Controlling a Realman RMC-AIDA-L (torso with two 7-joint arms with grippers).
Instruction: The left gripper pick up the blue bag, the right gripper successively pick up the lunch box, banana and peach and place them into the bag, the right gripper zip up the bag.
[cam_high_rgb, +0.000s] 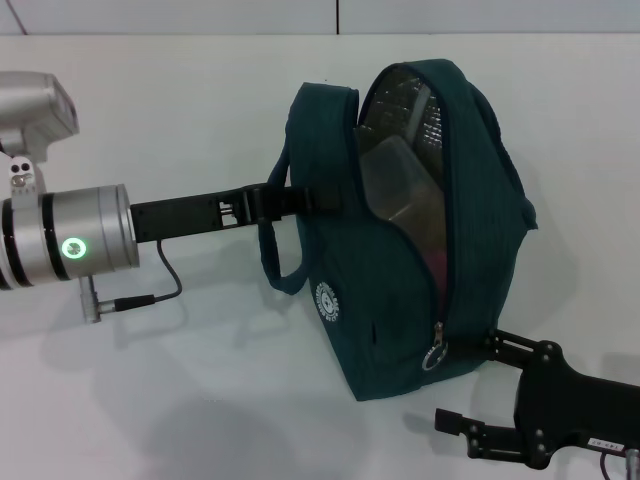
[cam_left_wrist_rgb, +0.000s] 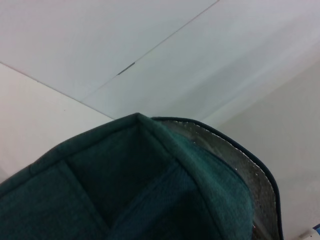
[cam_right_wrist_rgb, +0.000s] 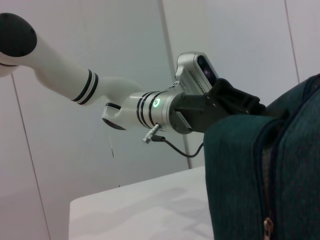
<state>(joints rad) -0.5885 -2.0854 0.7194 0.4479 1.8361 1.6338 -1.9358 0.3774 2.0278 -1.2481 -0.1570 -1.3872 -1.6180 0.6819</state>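
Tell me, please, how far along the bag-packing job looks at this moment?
Packing looks largely done: the lunch box sits inside the blue bag, with something pink below it, perhaps the peach; the banana cannot be seen. The left gripper holds the bag at its handle side. In hand: the right gripper, open, sits beside the zipper pull at the bag's base. Left: zipping, since the opening gapes.

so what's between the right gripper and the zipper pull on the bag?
Head view: nothing. The right gripper sits open beside the blue bag, with its upper finger right next to the zipper ring pull.
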